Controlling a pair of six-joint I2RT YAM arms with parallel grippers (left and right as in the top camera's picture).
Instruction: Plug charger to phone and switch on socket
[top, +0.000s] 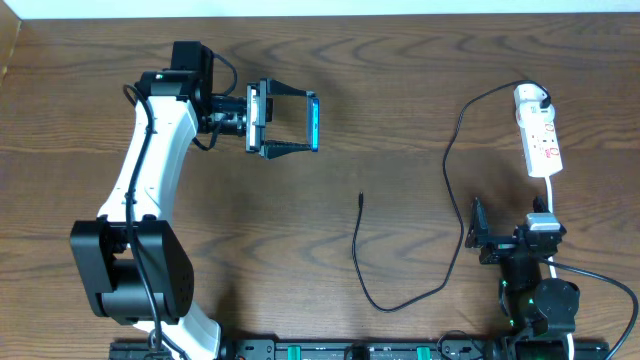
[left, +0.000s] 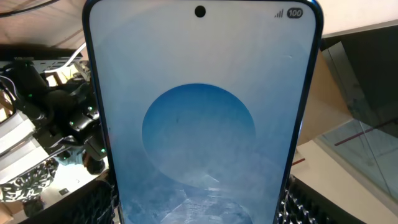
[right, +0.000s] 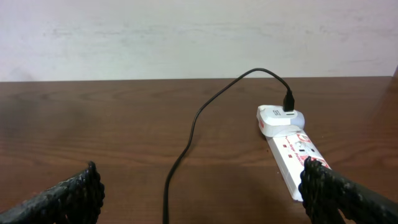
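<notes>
— Where is the slim rectangular phone (top: 313, 122) with the bright blue screen?

— It is over the far middle part of the dark brown wooden table (top: 400, 60). The left gripper (top: 300, 122) is closed on it. One black finger presses on each long edge, and the screen faces back to the wrist camera. Whether the phone touches the wood, I cannot tell.

— And the right gripper (top: 478, 235)?

— It is at the near right. Its two black fingers (right: 68, 199) are spread wide and nothing is between them.

— Where does the long thin black charger cable (top: 448, 170) lie?

— On the table. Its black connector sits in a white adapter (top: 530, 97) at the far end of the narrow white power strip (top: 541, 140), at the far right. From there the cable runs left and toward the near side, bends in a loop, and goes back toward the middle of the table. Its small tip (top: 360, 198) lies free there, well apart from the phone.

— Are the switches of the strip on?

— I see red marks on it, but on or off I cannot tell.
</notes>
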